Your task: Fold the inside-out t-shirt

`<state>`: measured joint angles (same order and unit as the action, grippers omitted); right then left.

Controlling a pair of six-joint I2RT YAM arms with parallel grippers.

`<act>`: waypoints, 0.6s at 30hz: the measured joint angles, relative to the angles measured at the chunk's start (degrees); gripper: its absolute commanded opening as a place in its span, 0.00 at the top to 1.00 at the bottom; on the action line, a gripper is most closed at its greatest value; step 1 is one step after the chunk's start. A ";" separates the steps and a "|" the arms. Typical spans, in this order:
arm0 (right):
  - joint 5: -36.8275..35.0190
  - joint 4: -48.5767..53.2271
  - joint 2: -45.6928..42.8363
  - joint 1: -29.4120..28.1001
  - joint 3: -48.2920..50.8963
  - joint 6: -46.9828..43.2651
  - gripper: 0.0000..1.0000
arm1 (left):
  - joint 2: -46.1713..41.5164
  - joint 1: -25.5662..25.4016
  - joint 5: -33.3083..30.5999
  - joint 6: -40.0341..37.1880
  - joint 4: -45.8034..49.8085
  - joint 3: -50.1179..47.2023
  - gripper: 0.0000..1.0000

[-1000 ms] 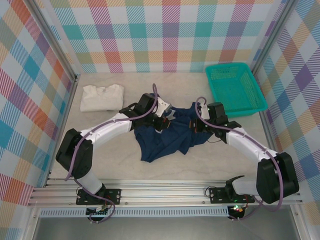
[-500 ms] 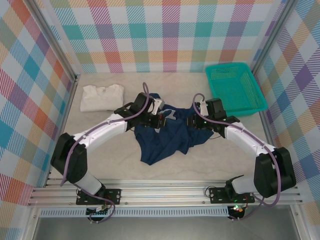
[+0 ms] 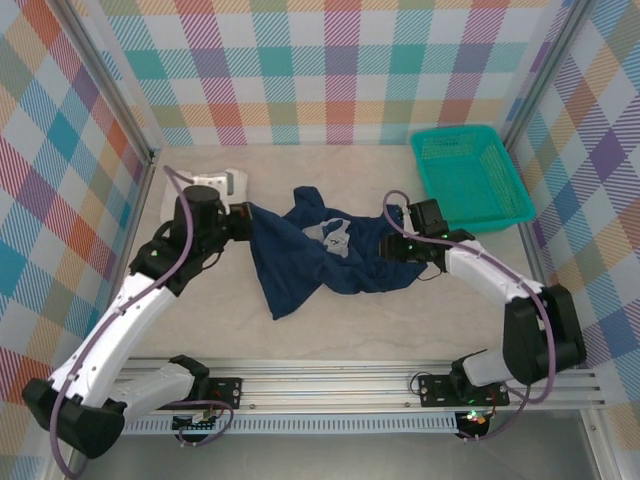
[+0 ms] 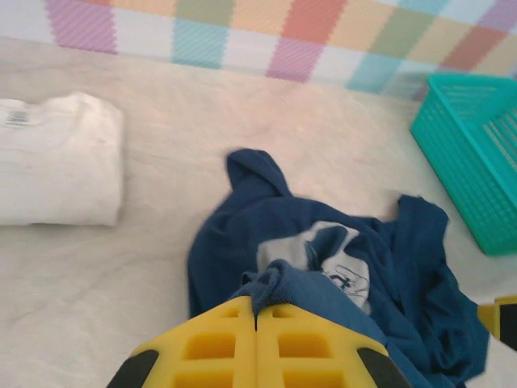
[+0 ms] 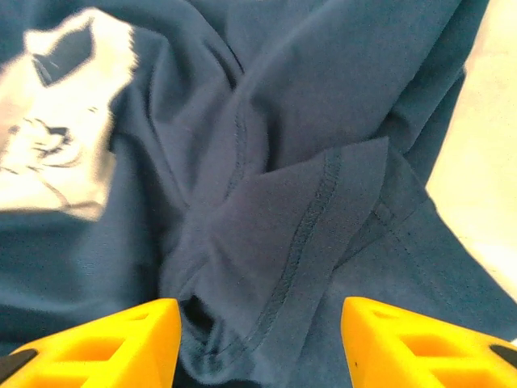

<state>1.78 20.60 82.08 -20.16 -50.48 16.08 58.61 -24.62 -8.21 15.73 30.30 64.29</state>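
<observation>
Overhead, crumpled navy t-shirt [image 3: 300, 262], up close, left end effector [image 4: 256, 305] pinching it, right end effector [image 5: 260, 322] spread wide.

In the left wrist view the white folded shirt [image 4: 56, 158] runs off the left edge, the teal basket [image 4: 472, 153] off the right, and the closed fingers of the left hand [image 4: 256, 311] hide the pinched fold of the inside-out t-shirt [image 4: 234, 234]. From above, the left arm [image 3: 130, 300] covers part of the white shirt at the far left corner of the table [image 3: 400, 320]. The right wrist view blurs the print [image 5: 56, 137] and crops the cloth at every edge
</observation>
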 measured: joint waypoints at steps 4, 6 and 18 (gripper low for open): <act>2.71 -0.83 5.60 0.00 -0.72 1.14 0.43 | -1.73 1.73 -2.27 0.11 2.62 0.04 1.00; 3.61 -1.55 7.58 0.00 -1.01 1.38 0.50 | -1.79 1.97 -2.89 0.11 3.34 0.04 1.00; -1.88 -4.11 -0.79 0.13 -1.57 -0.63 0.99 | -1.09 8.24 -2.73 0.57 7.10 3.54 1.00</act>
<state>-0.10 16.49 81.30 -20.03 -52.05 15.44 57.52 -16.38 -10.94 16.29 37.41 67.83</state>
